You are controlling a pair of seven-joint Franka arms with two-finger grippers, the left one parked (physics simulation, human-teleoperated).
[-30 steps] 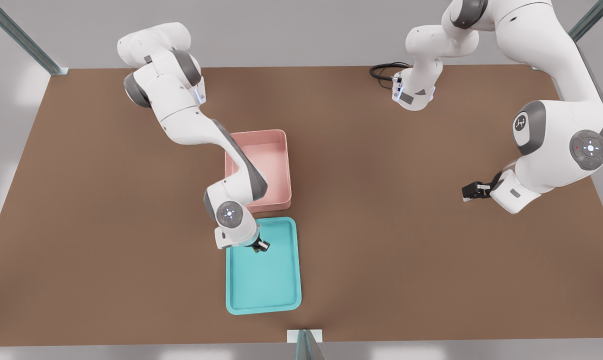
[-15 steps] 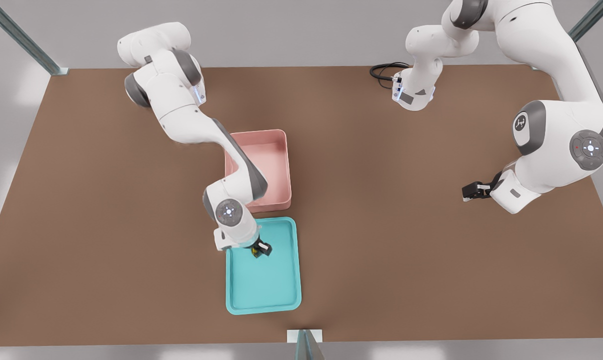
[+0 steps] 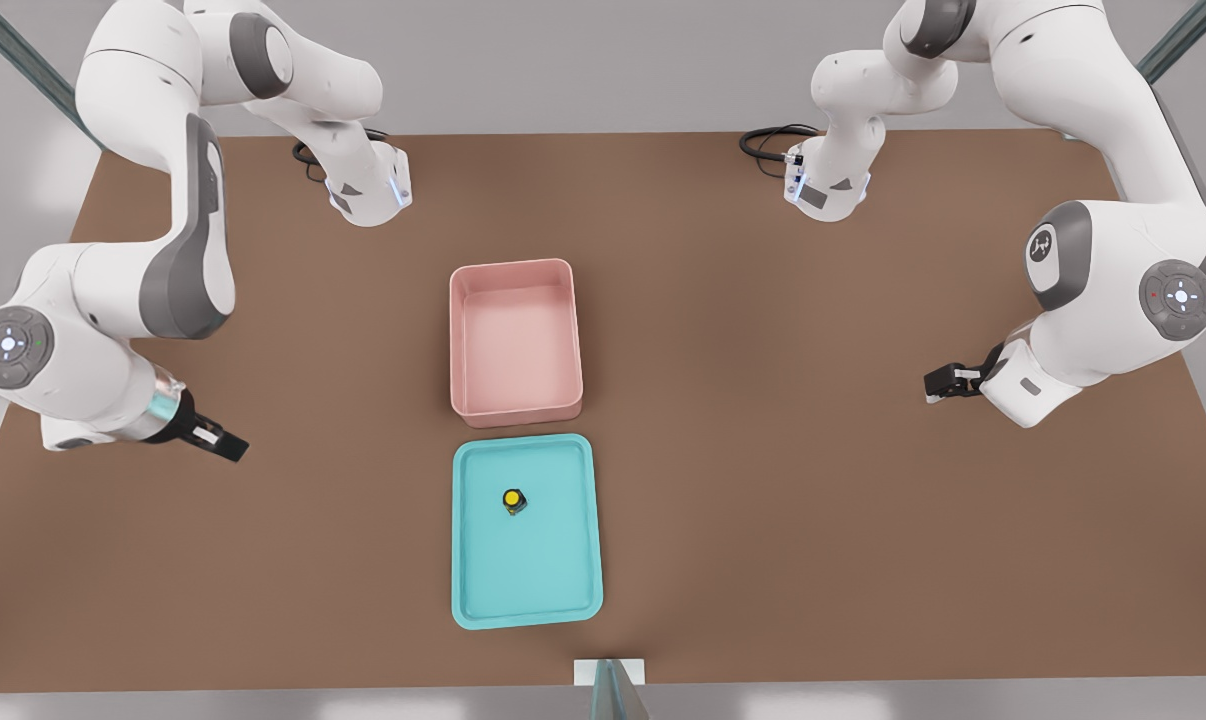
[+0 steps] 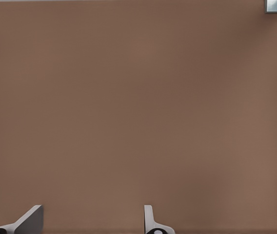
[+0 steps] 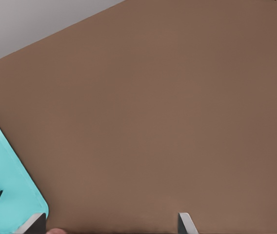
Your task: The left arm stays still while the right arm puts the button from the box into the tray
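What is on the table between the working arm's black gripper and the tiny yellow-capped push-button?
Only bare brown table and the teal plastic tray's rim separate the open gripper from the button, as the front view shows.

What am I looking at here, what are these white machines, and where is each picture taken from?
These are simulator renders of two white robot arms at a brown table. The front view looks down on the whole scene. The other two come from cameras on the arms' wrists and show mostly bare tabletop. On the table sit a pink box and, nearer the camera, a teal tray. A small yellow-capped button rests in the tray. The working arm's gripper hangs open and holds nothing, off at the front view's left, apart from the tray.
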